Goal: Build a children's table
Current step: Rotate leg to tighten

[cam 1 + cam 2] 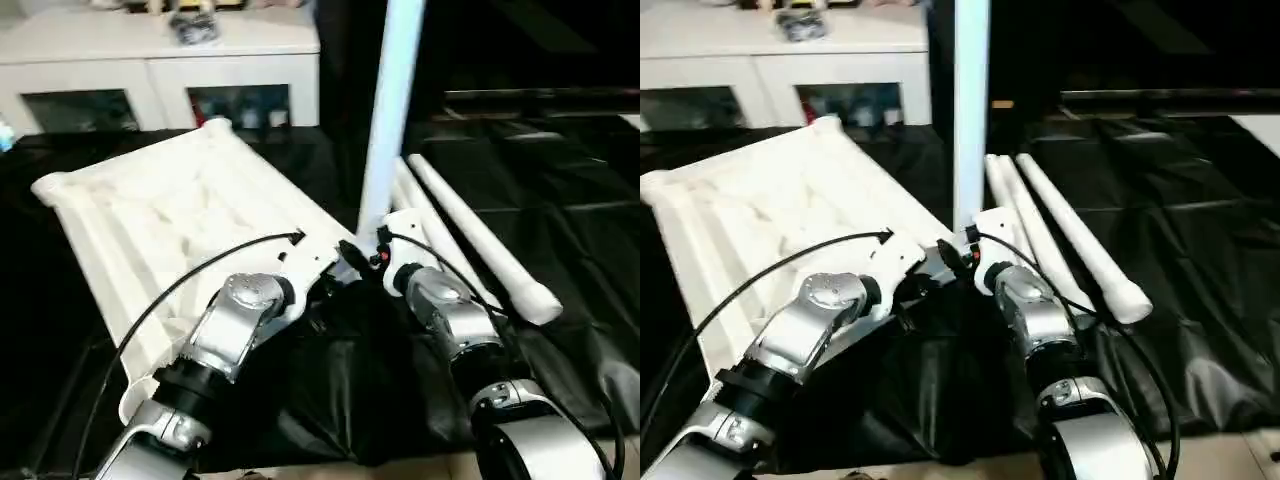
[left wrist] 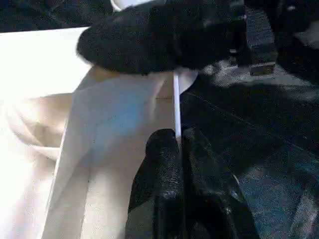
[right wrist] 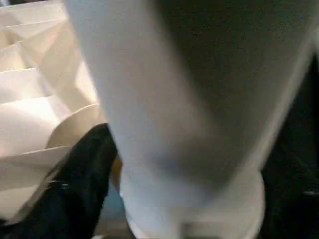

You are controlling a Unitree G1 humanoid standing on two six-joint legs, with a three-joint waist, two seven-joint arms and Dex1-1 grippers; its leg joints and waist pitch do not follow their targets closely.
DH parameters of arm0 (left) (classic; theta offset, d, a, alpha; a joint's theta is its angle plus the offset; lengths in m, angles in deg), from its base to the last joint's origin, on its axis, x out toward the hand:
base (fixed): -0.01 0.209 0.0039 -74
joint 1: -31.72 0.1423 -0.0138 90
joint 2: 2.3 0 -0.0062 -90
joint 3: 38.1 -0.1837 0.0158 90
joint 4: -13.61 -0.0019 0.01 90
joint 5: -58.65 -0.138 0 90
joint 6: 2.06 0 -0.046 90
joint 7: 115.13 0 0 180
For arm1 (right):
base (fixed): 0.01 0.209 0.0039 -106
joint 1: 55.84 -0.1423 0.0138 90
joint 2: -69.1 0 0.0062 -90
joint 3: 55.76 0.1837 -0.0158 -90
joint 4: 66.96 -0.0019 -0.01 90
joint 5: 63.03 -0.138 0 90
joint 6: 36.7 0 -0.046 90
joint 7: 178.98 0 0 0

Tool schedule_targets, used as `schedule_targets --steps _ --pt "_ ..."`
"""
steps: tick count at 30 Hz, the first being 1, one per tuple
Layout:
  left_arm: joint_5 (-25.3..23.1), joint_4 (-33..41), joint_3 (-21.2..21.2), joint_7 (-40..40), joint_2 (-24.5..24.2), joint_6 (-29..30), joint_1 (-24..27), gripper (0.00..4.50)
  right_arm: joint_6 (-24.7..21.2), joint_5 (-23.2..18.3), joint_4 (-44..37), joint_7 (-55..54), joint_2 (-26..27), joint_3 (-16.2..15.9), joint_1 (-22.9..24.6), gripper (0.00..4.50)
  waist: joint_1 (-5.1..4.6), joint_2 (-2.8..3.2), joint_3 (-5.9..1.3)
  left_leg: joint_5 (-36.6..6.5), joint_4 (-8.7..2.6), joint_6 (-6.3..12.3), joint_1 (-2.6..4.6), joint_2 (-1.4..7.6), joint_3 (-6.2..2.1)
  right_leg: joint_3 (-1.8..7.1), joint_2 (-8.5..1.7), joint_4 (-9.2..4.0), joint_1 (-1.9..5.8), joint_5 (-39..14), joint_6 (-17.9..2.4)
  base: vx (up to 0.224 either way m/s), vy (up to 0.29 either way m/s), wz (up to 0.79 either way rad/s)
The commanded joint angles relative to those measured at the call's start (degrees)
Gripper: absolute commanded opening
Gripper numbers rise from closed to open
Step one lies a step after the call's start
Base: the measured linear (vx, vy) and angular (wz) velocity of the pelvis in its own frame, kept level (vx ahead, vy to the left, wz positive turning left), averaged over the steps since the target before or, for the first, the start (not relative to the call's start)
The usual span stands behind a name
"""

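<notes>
The children's table top (image 1: 190,220) lies upside down on the black sheet (image 1: 560,230) before me, ribbed underside up, its near corner between my two wrists; one leg (image 1: 392,110) stands upright at that corner, its long axis running straight up out of the head views, its thick foot just above the corner socket. My right gripper (image 3: 164,199) is closed around the base of that leg, black fingers either side of it; my left gripper (image 2: 180,149) has its two fingers pressed shut on the thin raised rim of the top, close by the same corner, steadying it. Three more legs (image 1: 480,240) lie flat on the sheet to my right, side by side, pointing away from me. I judge the coming push goes straight down along the leg's axis into the socket; the right arm carries it, the left only braces. A white cabinet (image 1: 160,60) stands beyond.
</notes>
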Motion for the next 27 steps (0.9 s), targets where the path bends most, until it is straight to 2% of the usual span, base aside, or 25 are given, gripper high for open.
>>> schedule_targets --steps 1,4,8,9,11,13,17,18,20,27 --pt "3.1 3.5 -2.1 3.3 1.2 -2.1 -0.1 0.00 -0.7 0.3 1.2 1.9 0.9 -2.7 1.1 4.17 0.16 -0.64 -4.12 -9.2 -3.31 4.06 0.90 3.82 -1.44 3.42 -5.14 -3.52 2.63 -5.9 -13.3 0.000 0.000 0.00" --pt "3.5 4.2 -2.9 7.0 -1.1 -2.5 0.7 0.00 1.3 1.0 -2.2 10.5 -2.3 -4.9 3.2 4.28 0.27 -0.54 -3.96 -10.7 -3.34 4.00 0.93 3.80 -1.40 3.38 -5.09 -3.76 2.64 -7.6 -13.1 0.000 0.000 0.00" --pt "4.0 3.4 -3.1 10.6 -3.3 -3.7 0.5 0.00 1.1 0.4 -7.5 19.6 -6.6 -6.6 6.2 4.28 0.62 -0.37 -3.74 -13.8 -3.63 3.21 1.25 4.06 -1.48 3.48 -4.92 -4.21 2.44 -11.4 -12.1 0.000 0.000 0.00" --pt "4.2 2.9 -3.1 12.4 -4.3 -4.5 0.3 0.00 0.6 -0.2 -9.9 23.5 -8.7 -7.4 7.6 4.28 0.87 -0.48 -3.62 -14.7 -3.69 2.87 1.48 4.10 -1.49 3.49 -4.87 -4.44 2.35 -12.4 -11.8 0.000 0.000 0.00" --pt "4.5 2.2 -3.3 15.2 -5.7 -6.4 0.1 0.00 -0.4 -1.4 -13.7 29.3 -12.0 -8.6 9.7 4.28 1.25 -0.41 -3.70 -15.4 -3.67 2.83 1.51 4.17 -1.47 3.61 -4.96 -4.36 2.29 -12.9 -11.5 0.000 0.000 0.00" --pt "4.7 1.7 -3.3 15.9 -6.1 -7.5 0.1 0.00 -0.7 -2.0 -15.2 31.5 -13.2 -9.2 10.5 4.28 1.61 -0.49 -3.62 -15.6 -3.71 2.70 1.60 4.22 -1.47 3.57 -4.93 -4.54 2.21 -13.6 -11.4 0.000 0.000 0.00" --pt "6.1 1.0 -4.1 21.2 -8.2 -10.0 0.4 0.00 -3.4 -3.3 -20.0 38.7 -17.0 -10.9 12.9 4.28 2.01 -0.55 -3.54 -16.2 -3.82 2.61 1.37 4.26 -1.52 3.56 -5.06 -4.64 2.30 -16.0 -10.6 0.000 0.000 0.00" --pt "6.2 0.9 -4.2 22.0 -8.5 -10.2 0.4 0.00 -3.9 -3.4 -20.7 39.6 -17.4 -11.0 13.2 4.28 2.10 -0.30 -3.61 -16.2 -3.80 2.45 1.45 4.30 -1.58 3.58 -5.14 -4.60 2.27 -16.1 -10.6 0.000 0.000 0.00" --pt "6.2 0.4 -4.6 23.6 -9.3 -10.7 0.2 0.00 -5.2 -3.8 -22.3 41.6 -18.4 -11.6 13.6 4.03 2.10 -0.58 -3.61 -15.9 -3.82 2.34 1.32 4.22 -1.60 3.53 -5.09 -4.61 2.36 -15.8 -10.7 0.000 0.000 0.00" --pt "6.7 -0.3 -5.3 27.6 -11.3 -11.8 -0.2 0.00 -8.3 -4.8 -25.8 45.2 -20.0 -12.9 14.6 3.55 2.56 -0.61 -3.74 -14.7 -3.70 2.59 1.37 4.33 -1.56 3.53 -5.22 -4.38 2.25 -15.1 -11.3 0.000 0.000 0.00"
